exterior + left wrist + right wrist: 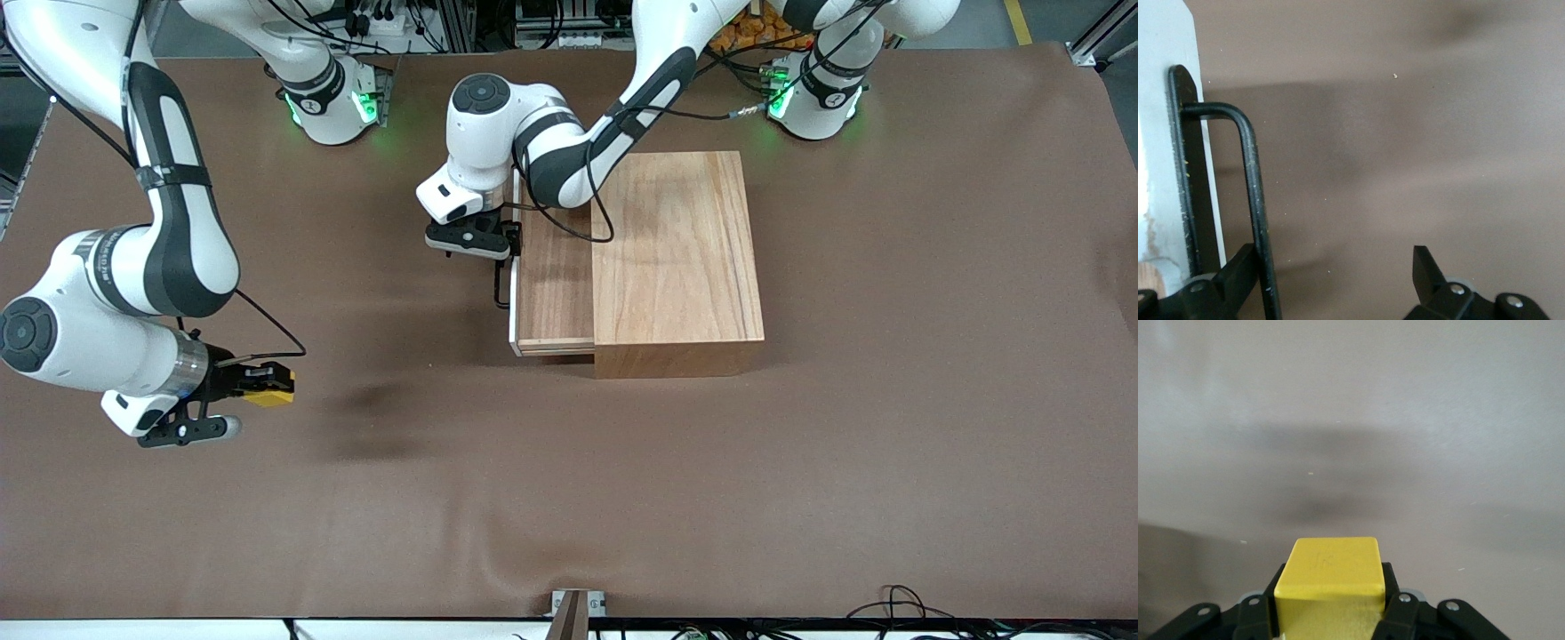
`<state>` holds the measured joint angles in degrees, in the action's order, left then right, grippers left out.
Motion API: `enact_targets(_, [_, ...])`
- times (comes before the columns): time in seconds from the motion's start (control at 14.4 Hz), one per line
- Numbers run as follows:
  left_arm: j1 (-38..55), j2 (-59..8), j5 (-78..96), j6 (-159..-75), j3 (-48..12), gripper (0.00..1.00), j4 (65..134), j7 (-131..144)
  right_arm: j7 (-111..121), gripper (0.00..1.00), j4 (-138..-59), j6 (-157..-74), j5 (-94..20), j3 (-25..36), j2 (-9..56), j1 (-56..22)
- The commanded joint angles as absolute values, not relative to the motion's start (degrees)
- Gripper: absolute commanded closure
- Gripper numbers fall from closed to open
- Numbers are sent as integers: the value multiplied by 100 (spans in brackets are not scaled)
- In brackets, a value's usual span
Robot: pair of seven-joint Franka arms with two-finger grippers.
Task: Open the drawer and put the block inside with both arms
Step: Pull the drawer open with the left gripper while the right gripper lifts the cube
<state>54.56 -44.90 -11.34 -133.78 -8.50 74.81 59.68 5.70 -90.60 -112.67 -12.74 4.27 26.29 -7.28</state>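
The large light-wood box (677,267) stands mid-table. Its drawer (556,284) is partly pulled out toward the right arm's end, with the white front panel (514,307) and black bar handle (500,289) showing. My left gripper (507,238) is at the end of the handle farther from the front camera. In the left wrist view it (1331,263) is open, and the handle bar (1253,187) runs between the fingers, close against one finger (1238,267). My right gripper (253,384) is shut on the yellow block (274,389) and holds it over the table near the right arm's end. The block also shows in the right wrist view (1330,577).
The brown table mat (622,498) has a raised wrinkle near the front edge. A small bracket (576,606) sits at the middle of that edge. Cables (898,604) lie along that edge toward the left arm's end.
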Motion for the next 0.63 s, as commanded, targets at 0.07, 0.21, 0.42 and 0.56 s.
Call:
enact_targets(0.07, [5607, -4667, -976, -13676, -931, 0, 7207, 5976, -340, 100, -9438, -11241, -2009, 457, 2330, -1037])
enact_targets(0.21, [5616, -4615, -862, -13667, -958, 0, 7207, 6003, -457, 100, -9553, -11268, -2477, 466, 2259, -1046])
enact_targets(0.42, [5607, -4483, -853, -13588, -941, 0, 7225, 6003, -798, 100, -9868, -11635, -2514, 466, 2119, -1282])
enact_targets(0.56, [5581, -4413, -853, -13387, -958, 0, 7225, 5985, -1202, 100, -10142, -12066, -2514, 466, 1969, -1598])
